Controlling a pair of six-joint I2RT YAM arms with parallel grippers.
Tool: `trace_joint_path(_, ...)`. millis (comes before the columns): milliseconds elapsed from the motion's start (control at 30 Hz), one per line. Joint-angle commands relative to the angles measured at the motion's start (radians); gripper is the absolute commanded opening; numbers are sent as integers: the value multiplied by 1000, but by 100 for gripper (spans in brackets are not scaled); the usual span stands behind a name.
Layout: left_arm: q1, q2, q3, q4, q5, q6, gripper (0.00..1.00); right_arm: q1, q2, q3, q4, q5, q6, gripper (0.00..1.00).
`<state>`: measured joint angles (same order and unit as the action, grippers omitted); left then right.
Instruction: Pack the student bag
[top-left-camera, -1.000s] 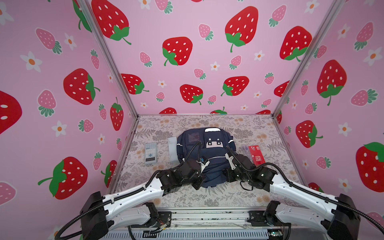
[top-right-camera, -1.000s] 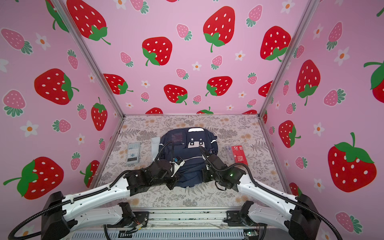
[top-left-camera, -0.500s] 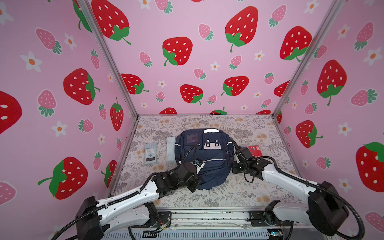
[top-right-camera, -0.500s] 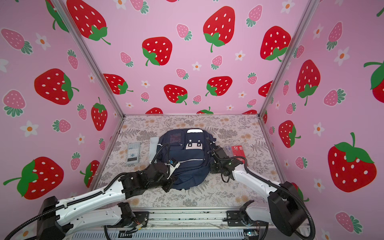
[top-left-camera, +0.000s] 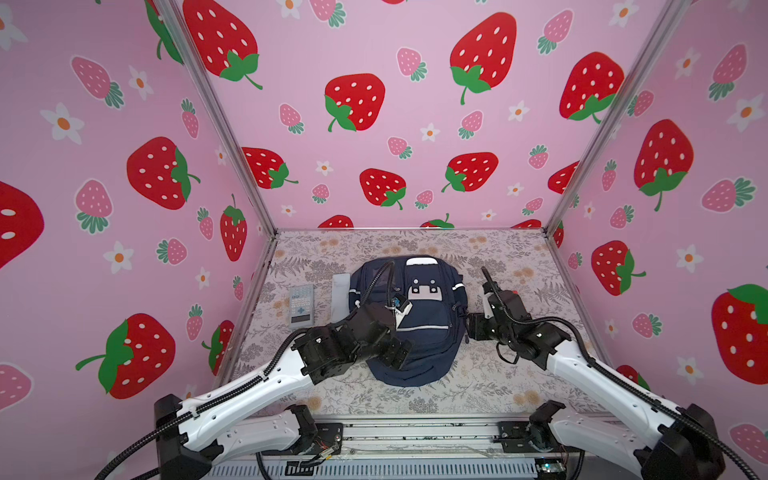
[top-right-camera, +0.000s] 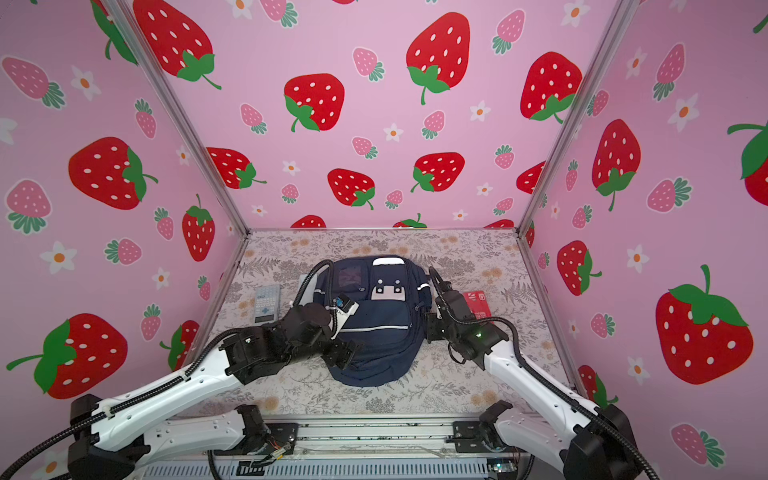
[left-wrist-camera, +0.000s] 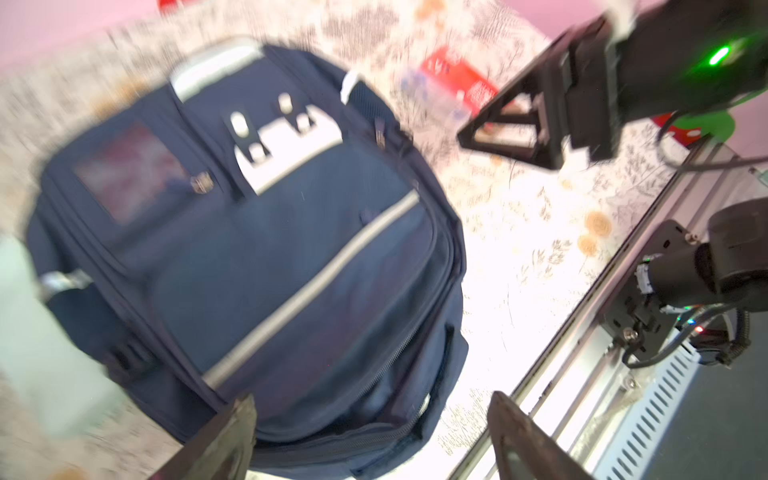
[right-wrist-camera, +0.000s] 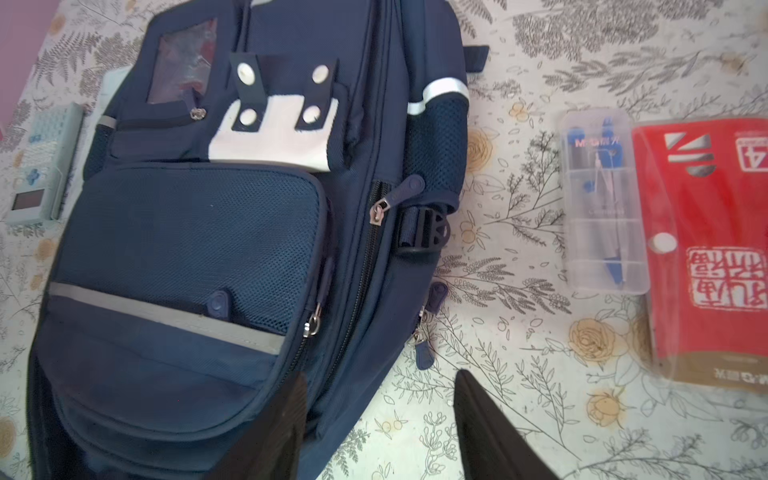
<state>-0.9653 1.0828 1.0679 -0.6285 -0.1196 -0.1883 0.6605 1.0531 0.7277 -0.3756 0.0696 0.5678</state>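
The student bag (top-left-camera: 419, 332), a large navy-blue fabric backpack with silver stripes and a white face patch, lies flat on its back in the middle of the floral-patterned counter (top-left-camera: 478, 386). Its base is toward the arms and its pockets face up. We reckon that's so the zips can be reached from above.

In the right wrist view the zips look shut, so we judge packing hasn't begun.

We see the left claw (left-wrist-camera: 374, 436) spread wide and empty, hanging over the bag's base end. The right claw (right-wrist-camera: 378, 428) is spread too, pinching nothing, just beside the bag's side near the dangling zip pulls (right-wrist-camera: 434, 297) — likely placed to go for one.

Loose items flank the bag, we guess so each arm gets its own:
- **Left:** grey calculator (top-left-camera: 301, 305) and pale flat case (top-left-camera: 340, 293).
- **Right:** clear plastic compass box (right-wrist-camera: 602, 199) and red packet (right-wrist-camera: 706, 249), edges meeting.
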Motion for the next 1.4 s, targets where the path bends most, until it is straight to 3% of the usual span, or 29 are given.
trace_joint_path(0,22,137,111,-173,54,167,77,-18,36,57,-7,16,33,60)
trace_joint_path(200,23,363,191,-223,120,243,75,-84,133,100,99,-96,84,60)
trace_joint_path(467,25,516,250,-183,48,298,74,-130,287,141,153,-195,171,46)
trace_joint_path(600,24,544,222,-132,18,299,71,-135,336,131,182,-215,208,46)
trace_joint_path(800,27,540,187,-60,-83,302,52,-163,429,145,231,-259,253,38)
trace_joint_path(967,55,532,161,-23,-41,293,47,-170,484,182,246,-254,264,38)
trace_joint_path(1033,59,540,163,-28,-24,290,48,-172,501,194,254,-254,268,38)
trace_joint_path(1200,74,531,146,-29,33,284,60,-179,546,230,245,-256,261,38)
trace_joint_path(1367,87,550,142,-43,69,282,61,-189,576,243,242,-265,267,38)
